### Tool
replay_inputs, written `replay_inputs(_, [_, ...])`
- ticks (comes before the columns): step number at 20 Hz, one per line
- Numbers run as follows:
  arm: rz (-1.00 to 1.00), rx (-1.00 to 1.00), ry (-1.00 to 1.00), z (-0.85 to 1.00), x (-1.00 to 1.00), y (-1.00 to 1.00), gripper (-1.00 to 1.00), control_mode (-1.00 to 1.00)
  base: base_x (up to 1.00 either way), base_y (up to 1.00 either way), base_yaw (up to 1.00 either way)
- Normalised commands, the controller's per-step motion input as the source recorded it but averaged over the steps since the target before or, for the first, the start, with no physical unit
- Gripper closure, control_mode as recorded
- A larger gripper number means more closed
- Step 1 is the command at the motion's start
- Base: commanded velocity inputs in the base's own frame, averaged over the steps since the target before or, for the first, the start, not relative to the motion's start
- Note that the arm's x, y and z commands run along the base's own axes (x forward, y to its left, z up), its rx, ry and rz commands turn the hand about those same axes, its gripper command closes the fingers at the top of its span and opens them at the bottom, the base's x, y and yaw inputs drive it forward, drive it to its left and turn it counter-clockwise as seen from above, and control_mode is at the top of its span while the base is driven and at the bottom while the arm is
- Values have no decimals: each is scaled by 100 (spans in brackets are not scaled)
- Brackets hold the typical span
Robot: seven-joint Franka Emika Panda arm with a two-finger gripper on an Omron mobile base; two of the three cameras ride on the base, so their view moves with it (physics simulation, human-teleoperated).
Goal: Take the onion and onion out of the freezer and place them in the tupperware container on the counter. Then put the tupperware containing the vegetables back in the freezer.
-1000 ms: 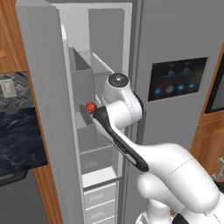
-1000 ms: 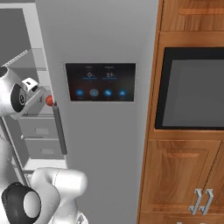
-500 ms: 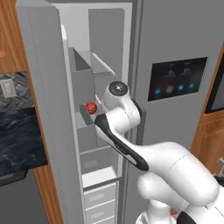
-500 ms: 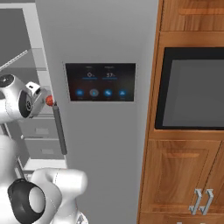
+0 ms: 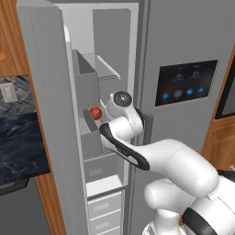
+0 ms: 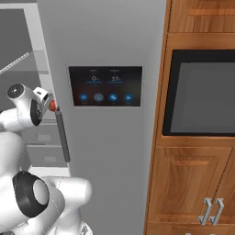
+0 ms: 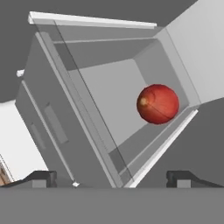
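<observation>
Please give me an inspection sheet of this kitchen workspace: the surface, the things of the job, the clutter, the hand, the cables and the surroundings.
Surface: dark marbled counter at the left, past the open door.
Job's things: one red-orange onion lies in a grey bin of the open freezer, also seen in the left base view. A second onion and the container: nothing seen.
Clutter: nothing seen.
Hand: the hand is open, short of the onion, touching nothing.
Cables: nothing seen.
Surroundings: fridge display panel, dark oven window, wooden cabinets.
</observation>
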Motion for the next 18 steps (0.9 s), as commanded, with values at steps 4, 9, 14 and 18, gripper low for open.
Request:
replay_inputs(4, [-1, -2, -1, 0, 38, 32, -100, -100, 0, 0, 0])
replay_inputs(9, [-3, -2, -2, 0, 43, 31, -100, -100, 0, 0, 0])
replay_inputs(14, [-5, -2, -1, 0, 47, 10, -100, -100, 0, 0, 0])
replay_inputs(18, [-5, 0, 0, -2, 45, 0, -100, -100, 0, 0, 0])
